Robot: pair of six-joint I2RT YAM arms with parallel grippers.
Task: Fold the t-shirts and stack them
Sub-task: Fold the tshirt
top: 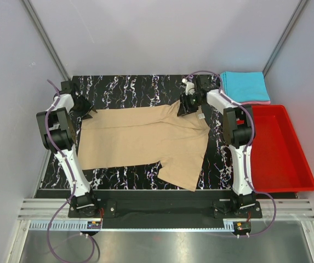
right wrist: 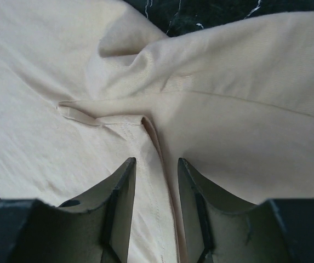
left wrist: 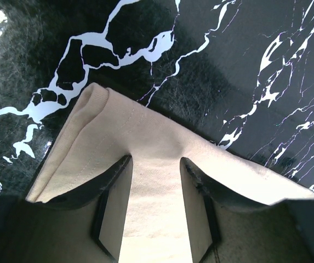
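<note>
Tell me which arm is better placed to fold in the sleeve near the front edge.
Right. The sleeve lies at the shirt's right end, nearer the right gripper; the left gripper is at the far left corner.

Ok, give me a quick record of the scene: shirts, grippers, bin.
tan t-shirt: spread out on the table
left gripper: open, over its far left corner
right gripper: open, over folds at its far right end
cyan t-shirt: folded, on the pink t-shirt, far right corner
red bin: at the right, just nearer than the folded pair
</note>
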